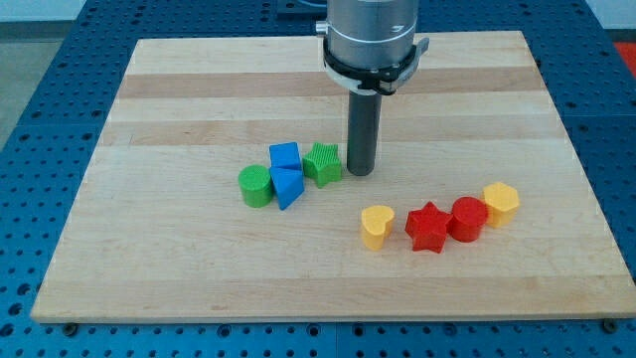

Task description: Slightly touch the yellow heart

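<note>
The yellow heart [377,226] lies on the wooden board right of centre, towards the view's bottom. My tip [360,173] stands above and a little left of it, apart from it by about a block's width. The tip is just right of the green star-shaped block [322,163], close to it or touching it; I cannot tell which.
A blue cube [284,156], a blue triangular block [287,186] and a green cylinder [255,186] cluster left of the tip. A red star [428,226], a red cylinder [468,219] and a yellow hexagonal block [501,202] run in a row right of the heart.
</note>
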